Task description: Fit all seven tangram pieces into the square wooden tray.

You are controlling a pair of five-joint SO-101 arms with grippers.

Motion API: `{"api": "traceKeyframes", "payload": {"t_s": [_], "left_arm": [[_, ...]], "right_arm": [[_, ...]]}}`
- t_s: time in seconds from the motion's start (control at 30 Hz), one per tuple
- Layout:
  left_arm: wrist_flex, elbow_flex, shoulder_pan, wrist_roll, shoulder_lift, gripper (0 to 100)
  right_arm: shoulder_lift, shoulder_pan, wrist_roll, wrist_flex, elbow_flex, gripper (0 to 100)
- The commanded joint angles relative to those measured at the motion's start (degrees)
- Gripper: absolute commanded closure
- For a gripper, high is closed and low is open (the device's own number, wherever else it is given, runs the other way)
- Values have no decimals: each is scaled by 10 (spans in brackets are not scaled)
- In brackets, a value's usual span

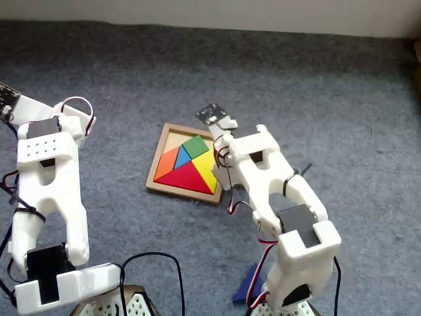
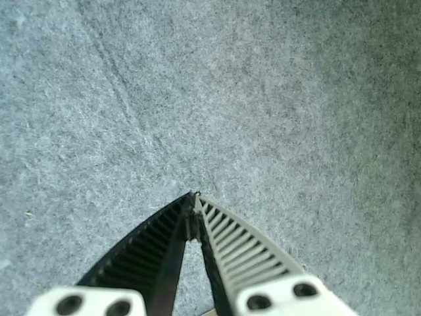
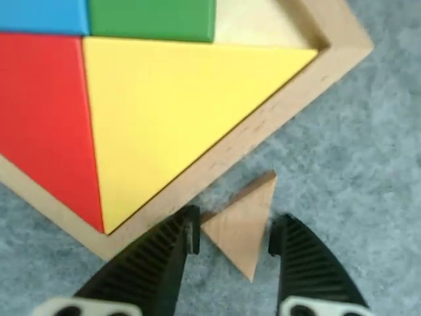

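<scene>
My right gripper (image 3: 235,224) half-open astride wooden triangle (image 3: 240,234); closing on slanted edges may squirt it against tray (image 3: 263,117) rim.

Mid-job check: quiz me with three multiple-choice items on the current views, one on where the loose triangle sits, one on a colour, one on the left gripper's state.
1. Where is the wooden triangle relative to the tray?
A) inside it
B) flat on the carpet beside it
C) leaning upright against it

2. What colour is the large piece bordering the red piece, nearest the right gripper?
A) yellow
B) purple
C) black

3. The left gripper is:
A) wide open
B) shut on nothing
C) shut on a piece

Answers:
1 B: it lies on carpet outside the tray's frame, between the right gripper's open fingers.
2 A: a yellow triangle meets the red piece.
3 B: its fingertips meet over bare carpet.
</scene>
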Motion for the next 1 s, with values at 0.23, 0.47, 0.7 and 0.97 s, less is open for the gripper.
{"api": "traceKeyframes", "payload": {"t_s": [0.23,0.47,0.7,0.97], "left_arm": [[-9,-16,11,-7,-22,986],[-9,-16,11,-7,-22,986],[-9,-15,11,-7,-22,986],[-9,-15,15,-7,-22,986]], "right_arm": [[0,1,-4,-1,-41,875],[-44,7,-4,24,-42,899],[-109,7,55,22,-44,900],[-56,6,171,-60,-46,903]]}}
